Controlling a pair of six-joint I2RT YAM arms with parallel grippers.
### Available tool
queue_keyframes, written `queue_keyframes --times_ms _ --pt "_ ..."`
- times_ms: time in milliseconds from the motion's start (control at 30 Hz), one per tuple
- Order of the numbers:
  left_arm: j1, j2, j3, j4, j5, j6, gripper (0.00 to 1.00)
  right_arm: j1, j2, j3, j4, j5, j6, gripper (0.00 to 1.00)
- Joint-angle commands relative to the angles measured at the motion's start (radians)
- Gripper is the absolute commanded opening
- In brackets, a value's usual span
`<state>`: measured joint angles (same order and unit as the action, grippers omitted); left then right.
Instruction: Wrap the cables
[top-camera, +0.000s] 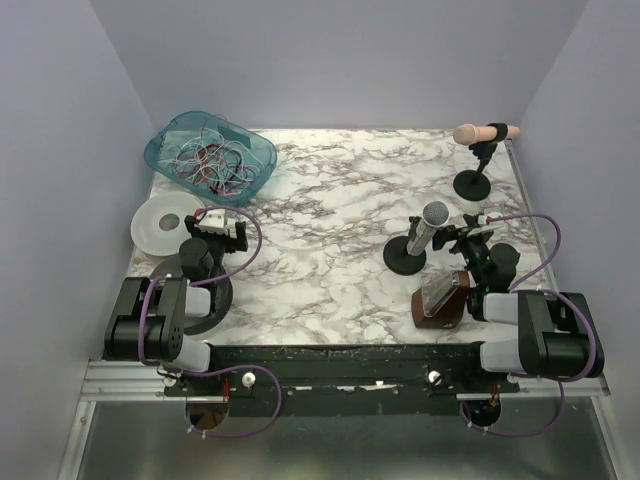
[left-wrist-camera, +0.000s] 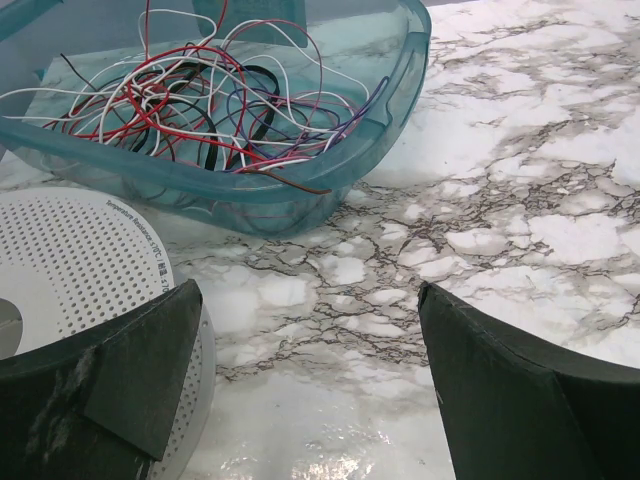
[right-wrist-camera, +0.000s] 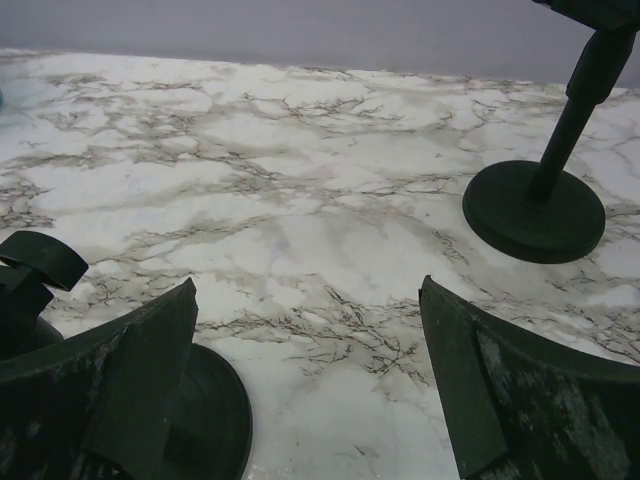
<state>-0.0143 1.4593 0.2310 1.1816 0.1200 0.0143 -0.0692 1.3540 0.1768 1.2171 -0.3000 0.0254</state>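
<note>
Start step; your left gripper (left-wrist-camera: 305, 385) gaped wide, empty, facing the cables (left-wrist-camera: 200, 112) in the bin (left-wrist-camera: 330, 195); right gripper (right-wrist-camera: 308, 385) likewise wide and empty, but over bare table; next you likely needed to reach in and grasp.

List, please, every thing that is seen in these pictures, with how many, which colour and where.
cables: one tangled bunch; red, black, white, pink; inside the basket
basket: one; clear teal; far left corner
perforated disc: one; white; left edge, nearer than the basket
black disc: one; near left, partly hidden under the left arm
silver-headed microphone: one; on a black round stand; right of centre
pink microphone: one; on a black stand; far right corner
brown box: one; near right
table: one; white marble, dark veins
left gripper: black; open, facing the basket
right gripper: black; open, over bare table
</note>
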Motion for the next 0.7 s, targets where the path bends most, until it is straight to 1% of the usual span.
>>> queue_keyframes --times_ms 0,267,300,367,433,500,533,600,633,667 --pt "-0.001 0.01 0.002 0.053 -0.003 -0.01 0.99 -0.001 0.005 0.007 0.022 0.025 -0.01 1.0" --pt "-0.001 0.007 -0.002 0.064 -0.003 -0.01 0.99 -0.001 0.0 -0.005 0.042 0.047 0.002 1.0" --pt "0.0 0.0 -0.012 0.079 -0.008 -0.01 0.99 0.0 -0.01 -0.01 0.042 0.062 0.01 1.0" --pt "0.0 -0.063 -0.018 0.034 -0.011 -0.01 0.99 -0.001 -0.061 -0.02 0.018 0.068 0.01 1.0" --pt "0.0 -0.161 0.01 -0.116 0.076 0.012 0.99 -0.003 -0.14 -0.023 -0.052 0.065 0.008 1.0" --pt "0.0 -0.278 0.057 -0.271 0.191 0.056 0.99 -0.001 -0.243 -0.008 -0.163 0.087 0.016 1.0" --pt "0.0 -0.312 0.071 -0.325 0.231 0.068 0.99 -0.003 -0.303 0.006 -0.219 0.108 0.025 1.0" --pt "0.0 -0.368 0.071 -0.367 0.27 0.021 0.99 -0.003 -0.425 0.05 -0.368 0.131 0.025 1.0" --pt "0.0 -0.396 0.067 -0.378 0.273 -0.009 0.99 -0.003 -0.472 0.085 -0.457 0.128 0.012 1.0" --pt "0.0 -0.418 0.067 -0.396 0.285 -0.01 0.99 -0.003 -0.504 0.122 -0.549 0.122 -0.014 1.0"
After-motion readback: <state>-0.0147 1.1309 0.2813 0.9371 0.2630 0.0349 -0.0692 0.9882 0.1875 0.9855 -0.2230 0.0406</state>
